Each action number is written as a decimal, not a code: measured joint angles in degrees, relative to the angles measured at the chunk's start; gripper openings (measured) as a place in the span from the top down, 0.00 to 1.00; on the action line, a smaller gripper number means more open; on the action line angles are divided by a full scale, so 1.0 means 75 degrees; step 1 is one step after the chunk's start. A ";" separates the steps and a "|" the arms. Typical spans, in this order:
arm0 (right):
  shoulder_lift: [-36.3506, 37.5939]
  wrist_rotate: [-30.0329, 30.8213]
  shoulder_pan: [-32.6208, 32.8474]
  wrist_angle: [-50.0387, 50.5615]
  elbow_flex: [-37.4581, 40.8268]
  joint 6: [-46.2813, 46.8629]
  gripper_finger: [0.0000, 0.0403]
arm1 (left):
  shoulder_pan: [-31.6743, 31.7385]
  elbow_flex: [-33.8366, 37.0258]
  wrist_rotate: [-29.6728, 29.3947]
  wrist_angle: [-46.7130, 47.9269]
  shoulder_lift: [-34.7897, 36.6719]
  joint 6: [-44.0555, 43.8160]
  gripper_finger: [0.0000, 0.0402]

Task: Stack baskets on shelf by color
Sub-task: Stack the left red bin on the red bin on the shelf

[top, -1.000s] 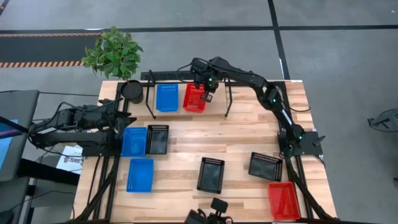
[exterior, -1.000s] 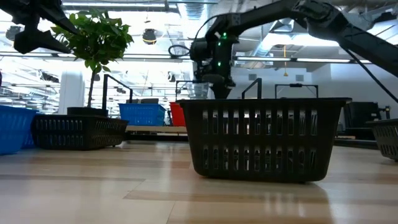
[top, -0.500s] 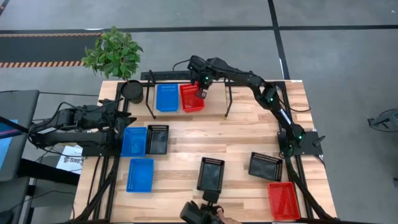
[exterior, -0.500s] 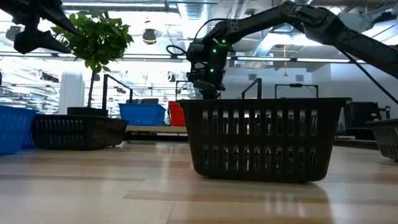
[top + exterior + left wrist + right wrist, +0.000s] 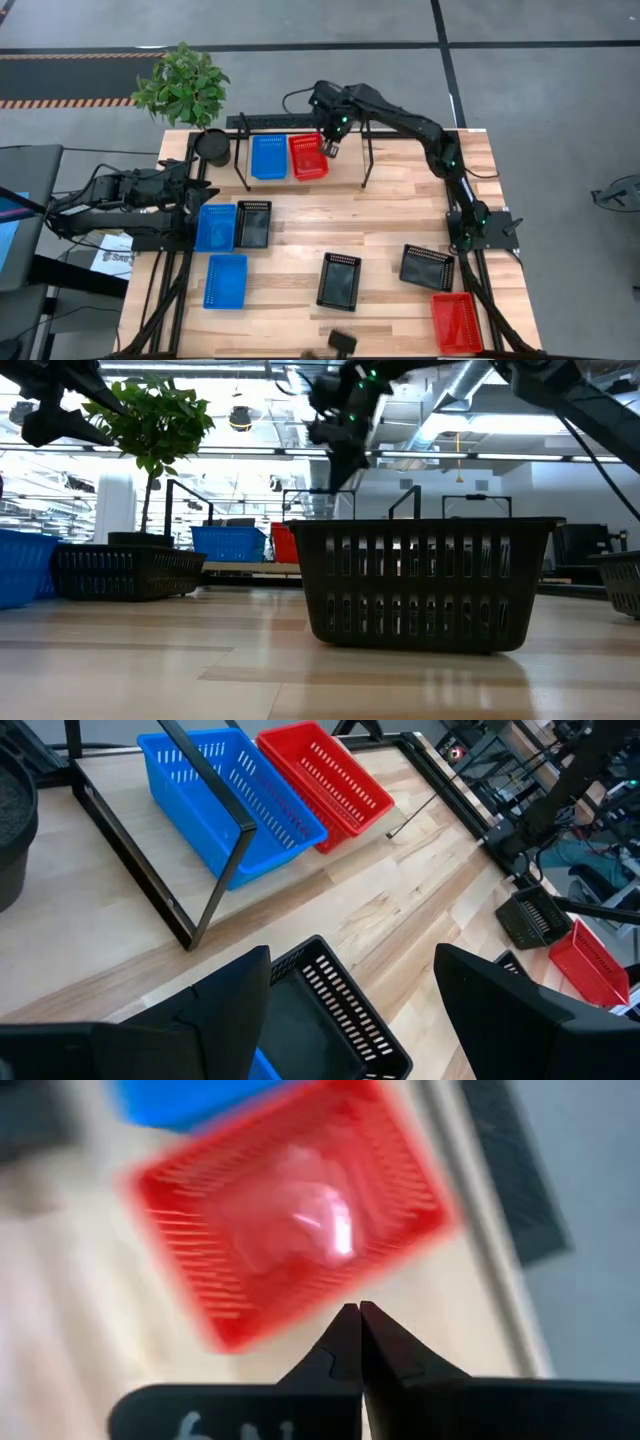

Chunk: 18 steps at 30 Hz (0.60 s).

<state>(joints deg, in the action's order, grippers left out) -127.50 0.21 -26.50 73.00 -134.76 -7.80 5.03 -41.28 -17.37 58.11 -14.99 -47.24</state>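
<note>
Grey concrete surrounds the worktop (image 5: 390, 215), where the clenched, empty right tool (image 5: 331, 150) hovers beside the red basket (image 5: 308, 156) on the shelf (image 5: 345, 148) at upper centre, so a careless swing could nudge it against the blue basket (image 5: 268, 156), while the left tool (image 5: 200, 189) waits released at left.

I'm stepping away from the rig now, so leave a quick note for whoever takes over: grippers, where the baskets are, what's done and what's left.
Right gripper: shut, empty, above the shelf beside the red basket there.
Left gripper: open, empty, waiting at the table's left edge over a blue basket and black basket.
Done: one blue basket and one red basket sit side by side on the shelf.
Left on the table: two more blue baskets, black baskets, and a red basket at the front right. No black basket is on the shelf yet.
</note>
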 joint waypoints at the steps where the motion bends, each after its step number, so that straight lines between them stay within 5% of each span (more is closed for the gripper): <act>1: 0.0008 -0.0059 0.0199 0.0000 0.0000 0.0019 0.98 | -0.0001 0.0000 -0.0007 -0.0004 -0.0002 0.0007 0.33; 10: -0.0713 -0.0012 0.1768 -0.0060 0.0020 -0.0567 0.96 | -0.0001 0.0000 0.0022 -0.0009 -0.0001 0.0042 0.33; 18: -0.1317 0.0667 0.1963 -0.0346 0.0020 -0.0781 0.97 | 0.0001 0.0000 0.0027 -0.0006 -0.0001 0.0070 0.33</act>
<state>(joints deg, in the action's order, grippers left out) -137.38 5.22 -11.78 70.41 -134.61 -13.65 5.03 -41.28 -17.17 58.06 -15.00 -46.72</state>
